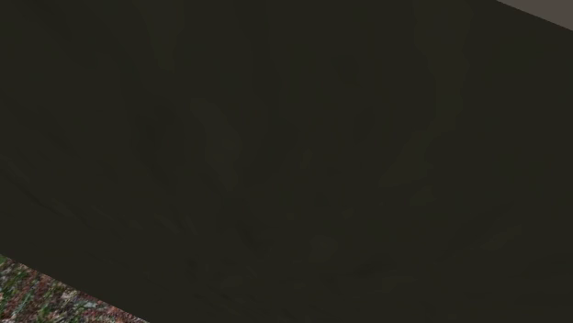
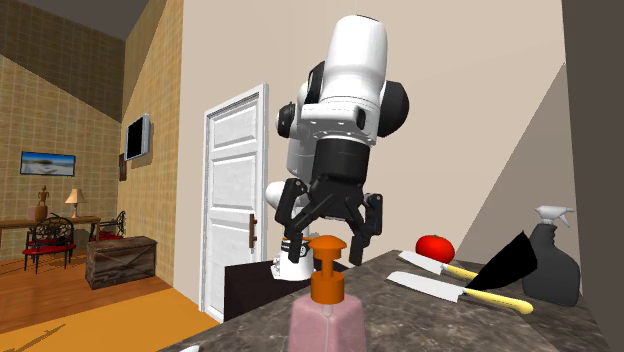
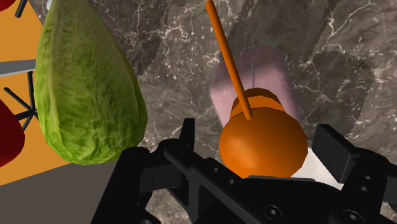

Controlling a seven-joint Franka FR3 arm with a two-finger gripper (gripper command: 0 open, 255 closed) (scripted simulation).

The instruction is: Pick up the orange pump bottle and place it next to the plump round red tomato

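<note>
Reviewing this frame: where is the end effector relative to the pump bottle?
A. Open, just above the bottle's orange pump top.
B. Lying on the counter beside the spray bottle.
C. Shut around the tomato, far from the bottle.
A: the end effector hangs over the pump bottle, its fingers apart on either side of the orange pump top, not clasping it.

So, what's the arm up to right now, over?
Gripper open, straddling the pump bottle at its orange top, not gripping. Bottle upright on counter. Two knives near the tomato, may crowd the drop spot.
</note>
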